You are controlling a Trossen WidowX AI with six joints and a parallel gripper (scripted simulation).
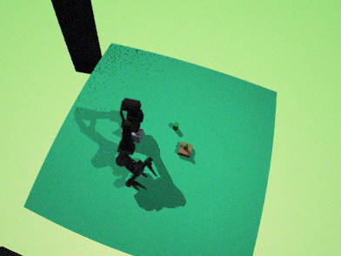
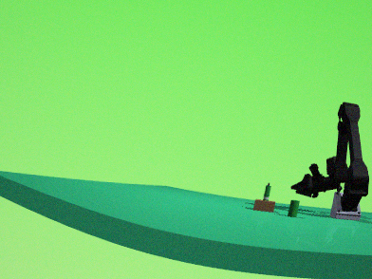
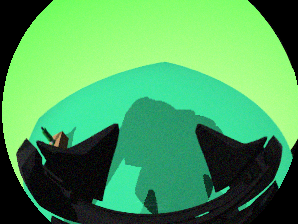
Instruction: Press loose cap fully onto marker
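The cap [image 1: 176, 126] [image 2: 294, 209], a short green cylinder, stands on the green table [image 1: 226, 174] [image 2: 190, 223] [image 3: 165, 77], apart from the gripper [image 1: 148, 175] [image 2: 292, 188] [image 3: 158, 128] and not between its fingers. In the top view it lies up and to the right of the gripper; in the exterior view it stands lower than the fingertips and just beside them in the picture. It cannot be made out in the wrist view. The gripper's two fingers are spread wide apart, with nothing clamped between them.

Near the cap, but not touching it, is the holder block [image 1: 184, 150] [image 2: 264, 205] [image 3: 60, 140], orange-brown, from which the marker [image 1: 186, 147] [image 2: 268, 193] [image 3: 47, 133] rises upright, green-bodied with a dark, uncovered tip. In the wrist view, block and marker appear at the left, beyond one finger.

By count: one cap, one marker, one holder block, one arm [image 1: 127, 136] [image 2: 355, 147] and one gripper with two fingers.

The arm is folded: from its pale base [image 1: 138, 136] [image 2: 335, 212] it rises to a high elbow, then descends to a forearm carrying the gripper above the table, pointed outward and roughly level. Its shadow spreads over the green surface.
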